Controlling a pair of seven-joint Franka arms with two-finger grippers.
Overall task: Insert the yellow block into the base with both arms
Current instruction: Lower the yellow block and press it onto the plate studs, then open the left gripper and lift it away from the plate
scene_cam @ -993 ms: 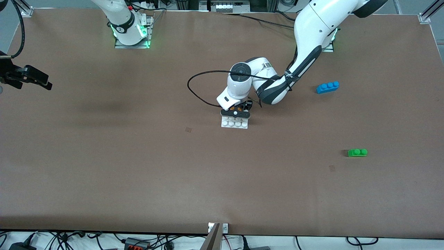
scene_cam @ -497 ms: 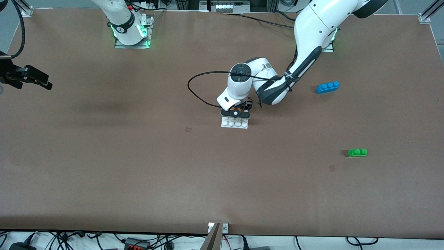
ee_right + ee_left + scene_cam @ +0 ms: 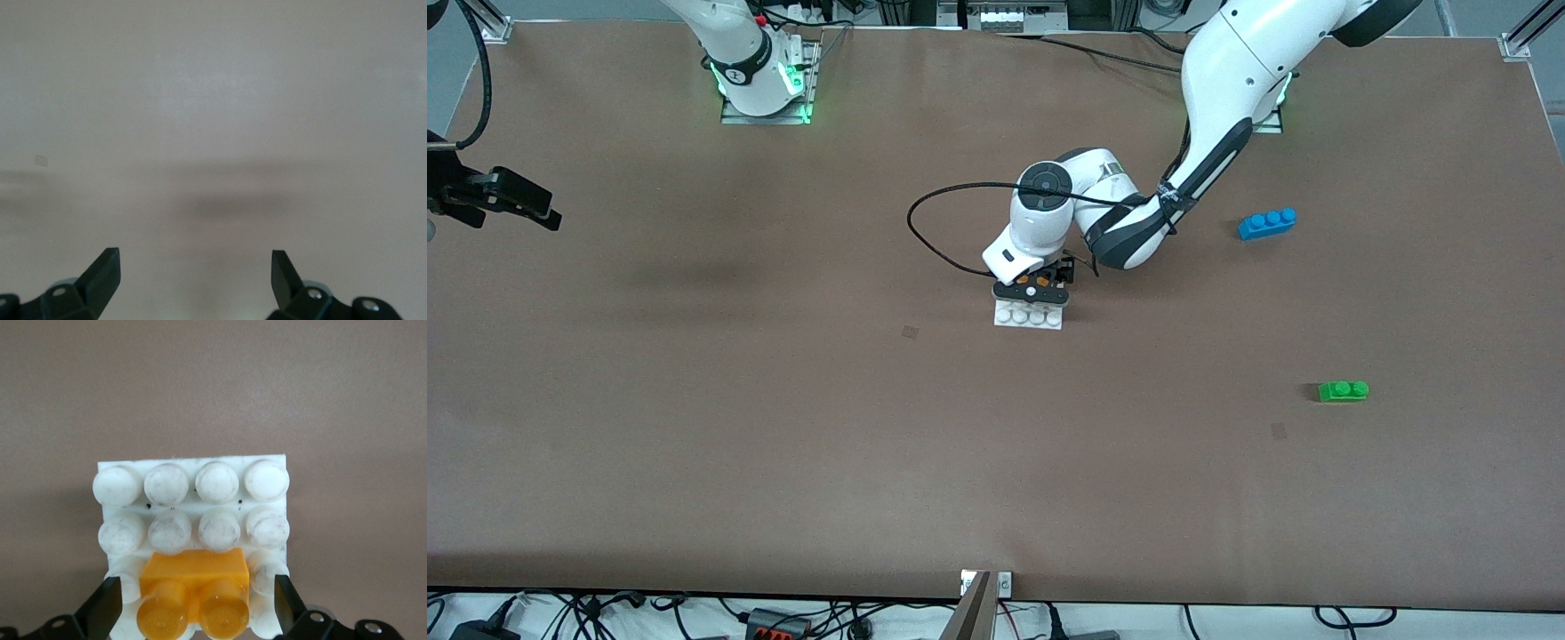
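The yellow block sits on the white base, on the studs at the edge farthest from the front camera. My left gripper is open just over the base, one finger on each side of the block with a gap at both ends. In the front view the left gripper covers most of the block, and the base's nearer row of studs shows below it. My right gripper is open and empty and waits off the right arm's end of the table; its wrist view shows only bare surface.
A blue three-stud brick and a green two-stud brick lie toward the left arm's end of the table. A black cable loops from the left wrist over the table beside the base.
The left gripper has shifted only very slightly over the base. The block, the base and the right arm have not moved.
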